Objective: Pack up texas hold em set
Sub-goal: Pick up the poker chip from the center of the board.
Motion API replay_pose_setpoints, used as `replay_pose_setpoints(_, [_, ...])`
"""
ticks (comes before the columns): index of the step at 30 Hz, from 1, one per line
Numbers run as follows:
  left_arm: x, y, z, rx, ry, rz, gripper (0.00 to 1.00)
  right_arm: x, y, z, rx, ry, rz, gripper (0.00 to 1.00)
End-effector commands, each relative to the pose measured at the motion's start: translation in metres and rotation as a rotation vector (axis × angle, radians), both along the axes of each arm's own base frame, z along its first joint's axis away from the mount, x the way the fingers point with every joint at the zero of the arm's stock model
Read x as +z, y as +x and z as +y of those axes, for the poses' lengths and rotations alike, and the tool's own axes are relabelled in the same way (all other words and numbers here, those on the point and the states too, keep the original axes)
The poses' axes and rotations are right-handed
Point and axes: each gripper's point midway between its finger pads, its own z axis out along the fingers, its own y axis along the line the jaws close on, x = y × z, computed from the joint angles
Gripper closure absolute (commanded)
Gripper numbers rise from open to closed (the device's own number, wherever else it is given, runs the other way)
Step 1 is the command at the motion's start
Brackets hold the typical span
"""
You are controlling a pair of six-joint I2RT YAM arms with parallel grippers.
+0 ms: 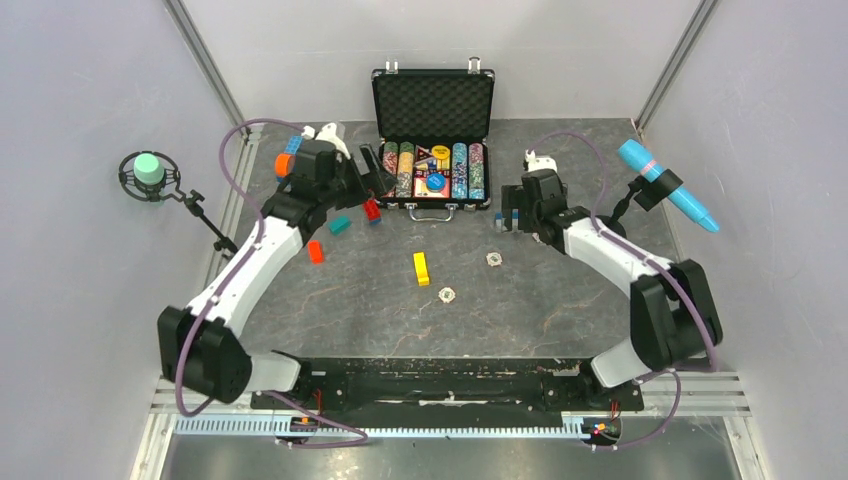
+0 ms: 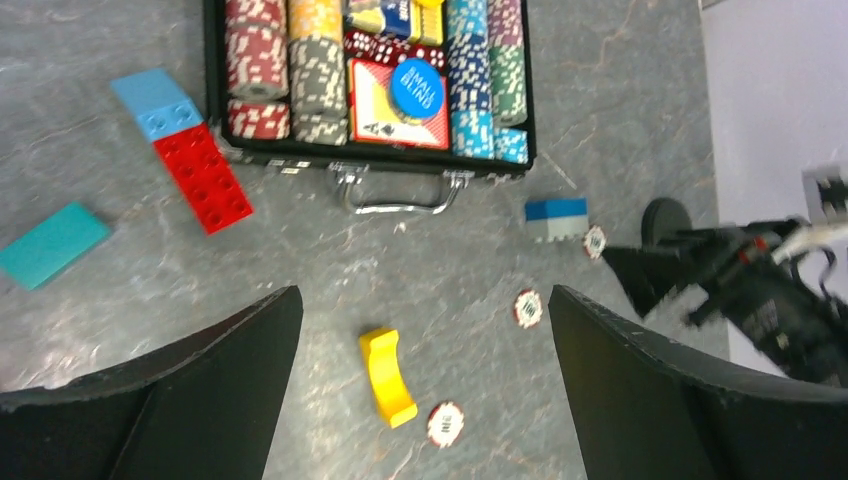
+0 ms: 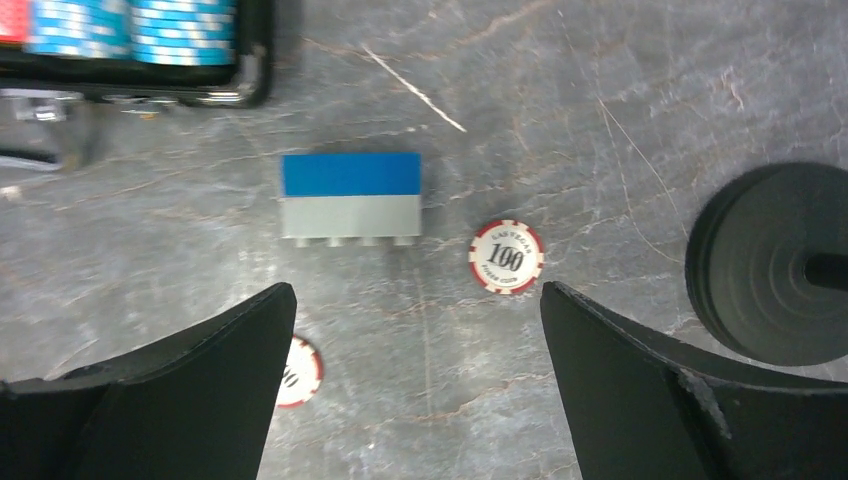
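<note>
The black briefcase [image 1: 433, 195] lies open at the back of the table. Its grey foam lid [image 1: 433, 105] stands up, and rows of coloured chips [image 2: 470, 90] fill the tray below. Its silver handle [image 2: 395, 195] faces me. Loose red-and-white chips lie on the table [image 1: 493, 259] [image 1: 446, 294]. My left gripper [image 1: 372, 175] is open and empty by the case's left front corner. In its wrist view [image 2: 422, 300] two of the chips [image 2: 528, 308] [image 2: 445, 424] show between its fingers. My right gripper [image 1: 508, 218] is open and empty right of the handle. A 100 chip [image 3: 506, 256] lies just beyond its gap [image 3: 416, 290], and another [image 3: 297, 371] is half hidden by its left finger.
A yellow block [image 1: 421, 268] lies mid-table. A red brick [image 1: 372, 210], a teal block [image 1: 340, 224] and an orange block [image 1: 316, 251] lie left of the case. A blue-and-grey brick [image 3: 350, 198] sits by the case's right front corner. A black round base [image 3: 775, 265] stands to the right.
</note>
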Motion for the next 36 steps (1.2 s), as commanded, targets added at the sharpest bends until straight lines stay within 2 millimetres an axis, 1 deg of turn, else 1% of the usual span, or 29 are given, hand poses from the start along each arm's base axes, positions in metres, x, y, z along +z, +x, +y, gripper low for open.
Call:
replay_pose_setpoints(1, [-0.012,-0.04,0.025,-0.083,0.157,0.036,0.0,-0.016,0.014,-0.015,-0.079,-0.008,0.075,0.06])
replay_pose_setpoints(5, [-0.016,-0.05,0.038,-0.113,0.244,0.024,0.0,-0.036,0.022,-0.026,-0.119,-0.012,0.125,0.11])
replay_pose_setpoints(9, [-0.02,-0.052,0.043,-0.122,0.275,0.013,0.0,-0.05,0.026,-0.034,-0.131,-0.002,0.164,0.19])
replay_pose_setpoints(13, [-0.025,-0.05,0.038,-0.146,0.252,0.024,0.0,-0.058,0.024,-0.044,-0.155,-0.007,0.187,0.26])
replay_pose_setpoints(17, [-0.028,-0.047,0.038,-0.147,0.214,0.042,0.0,-0.069,0.024,-0.048,-0.157,-0.021,0.216,0.33])
replay_pose_setpoints(22, [-0.028,-0.045,0.043,-0.129,0.194,0.044,0.0,-0.083,0.022,-0.053,-0.157,-0.047,0.25,0.36])
replay_pose_setpoints(25, [-0.028,-0.044,0.043,-0.127,0.19,0.046,0.0,-0.088,0.021,-0.056,-0.161,-0.053,0.263,0.38])
replay_pose_setpoints(27, [-0.028,-0.044,0.044,-0.126,0.191,0.045,0.0,-0.09,0.021,-0.058,-0.166,-0.056,0.268,0.37])
replay_pose_setpoints(28, [-0.028,-0.044,0.045,-0.125,0.191,0.046,0.0,-0.091,0.02,-0.059,-0.166,-0.058,0.273,0.38])
replay_pose_setpoints(31, [-0.028,-0.044,0.046,-0.123,0.191,0.046,0.0,-0.094,0.018,-0.059,-0.162,-0.051,0.284,0.46])
replay_pose_setpoints(36, [-0.028,-0.044,0.045,-0.126,0.186,0.046,0.0,-0.097,0.011,-0.06,-0.165,-0.045,0.3,0.46])
